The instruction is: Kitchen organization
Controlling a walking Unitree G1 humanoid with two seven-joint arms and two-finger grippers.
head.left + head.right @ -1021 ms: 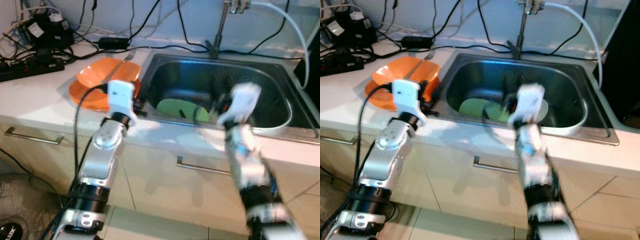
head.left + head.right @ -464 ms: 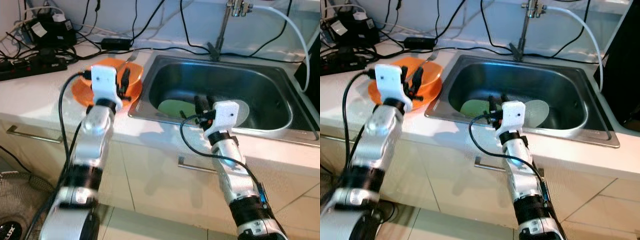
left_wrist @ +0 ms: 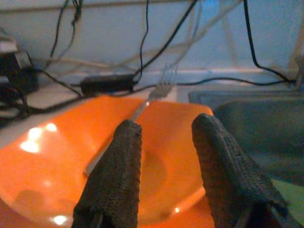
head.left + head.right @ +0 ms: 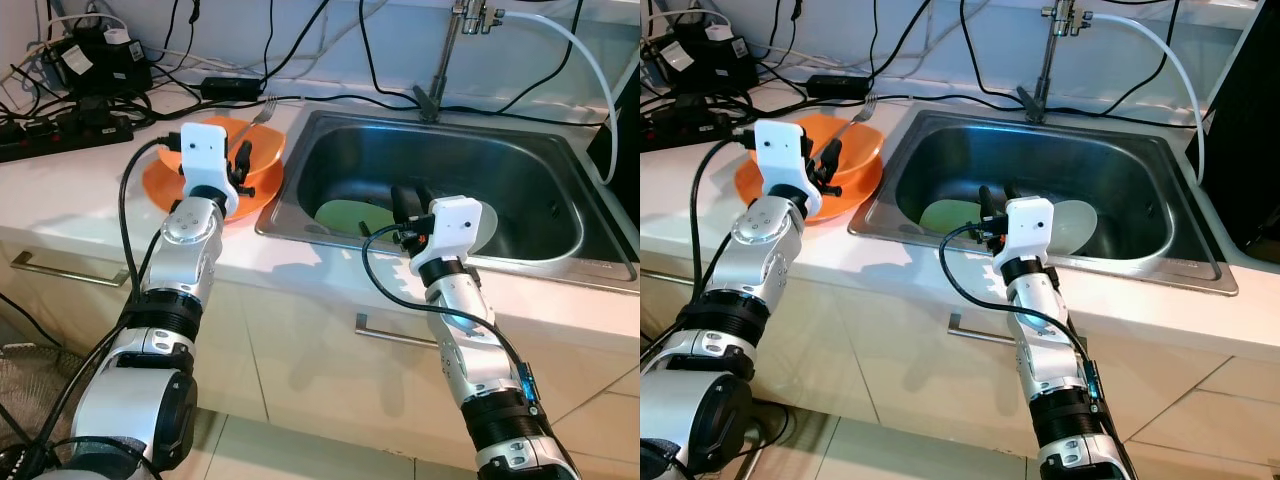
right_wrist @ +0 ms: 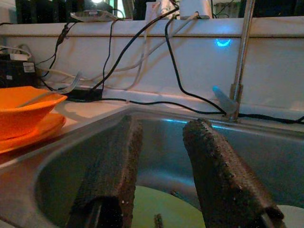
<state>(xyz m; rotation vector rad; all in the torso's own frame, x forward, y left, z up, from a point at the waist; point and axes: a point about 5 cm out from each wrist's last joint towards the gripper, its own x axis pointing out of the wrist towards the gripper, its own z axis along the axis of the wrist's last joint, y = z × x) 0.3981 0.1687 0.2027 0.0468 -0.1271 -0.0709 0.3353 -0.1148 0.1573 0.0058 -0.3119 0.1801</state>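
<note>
Now, from the head camera, you see a white countertop (image 4: 70,190) with a stainless steel sink basin (image 4: 540,255) set into it on the right. On the counter just left of the sink sits an orange bowl (image 4: 262,148) stacked on an orange plate (image 4: 160,185), with a silver fork (image 4: 262,108) lying in the bowl, its tines pointing to the far side. Your left gripper (image 4: 240,162) hovers over the near part of the bowl, its two black fingers spread apart and holding nothing. Your right gripper (image 4: 408,200) reaches over the near rim of the sink, fingers parted and empty, above a light green plate (image 4: 350,215) lying on the sink bottom. A pale round plate (image 4: 1072,222) lies just right of the green one. At the far edge of the sink stands a metal faucet (image 4: 440,60), and black cables (image 4: 300,60) trail along the far wall to a black power strip (image 4: 60,128) at the far left.

Next, in the left wrist view, your two fingers (image 3: 116,180) stand apart with the orange bowl between and beyond them; the fork rests on the bowl's far rim, and the sink edge shows to one side.

Finally, in the right wrist view, your fingers (image 5: 111,175) are separated over the sink basin, with the green plate below them, the orange bowl and plate on the counter to the side, and the faucet against the far wall.
</note>
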